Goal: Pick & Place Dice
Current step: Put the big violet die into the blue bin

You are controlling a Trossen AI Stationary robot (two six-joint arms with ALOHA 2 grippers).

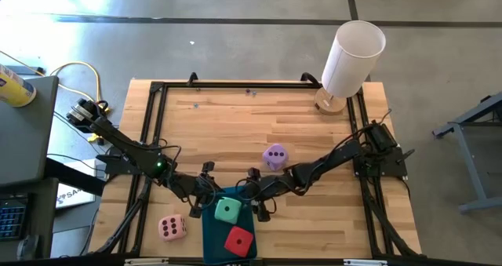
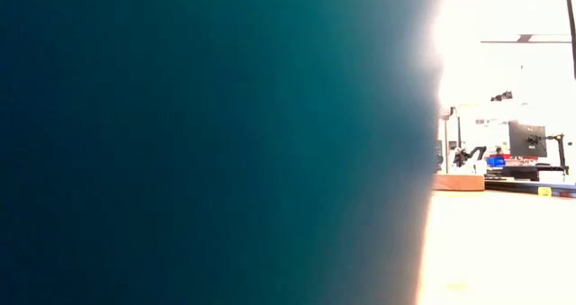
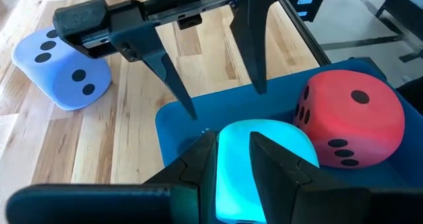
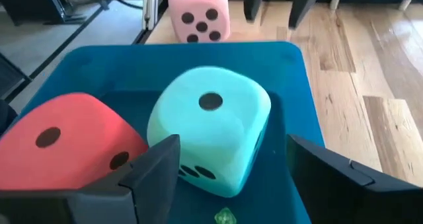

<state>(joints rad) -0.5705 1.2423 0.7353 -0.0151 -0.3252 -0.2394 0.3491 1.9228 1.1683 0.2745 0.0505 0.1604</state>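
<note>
A: Where are the dice sitting?

B: 2 are in the teal tray [image 1: 210,233]: mint green die [image 1: 227,211] toward the far end, red die [image 1: 239,241] just beside it at the near end. Pale pink die [image 1: 172,227] is lying on the table to the left of the tray. Lilac die [image 1: 274,157] is lying further back on the table, beside the right arm's forearm.

A: Which gripper is working?

B: Right gripper [image 4: 231,178] is hanging over the tray, right at the green die. Its fingers are standing wide, one on each side of the cube, and I'm not seeing either pad pressing into it. Looks like it's letting go, not gripping. That's my read.

A: And the left?

B: Left gripper [image 1: 205,199] is hovering at the tray's far-left corner, pointing at the green die from the opposite side. Fingers [image 3: 198,164] are standing narrow, with a small gap, and holding nothing. The green die is showing through the gap just beyond the tips.

A: What's next, you think?

B: 2 dice are lying outside. Pink is lying on the left arm's side, lilac on the right arm's side, so each arm is nearer 1. Cubes, so no long axis to line up. The right one is needing to lift clear of the green die first.
</note>
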